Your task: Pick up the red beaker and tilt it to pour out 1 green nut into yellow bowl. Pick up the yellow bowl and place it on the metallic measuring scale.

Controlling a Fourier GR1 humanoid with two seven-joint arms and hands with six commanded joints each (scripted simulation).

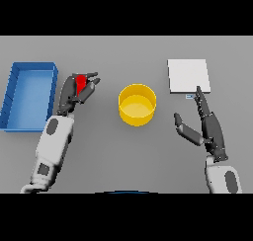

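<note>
Beaker (80, 83) gripped in left robot hand (74, 94), left of bowl (137, 104) at counter (123, 156) centre. Right robot hand (207, 126) open near scale (188, 75). We judge risk: tilting short of bowl spills nut onto counter.

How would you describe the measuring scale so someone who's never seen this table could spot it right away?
Start from the yellow bowl at the middle of the grey table and look toward the far right. The measuring scale is the flat, pale square slab there, just beyond the right hand, the only white thing on the table.
</note>
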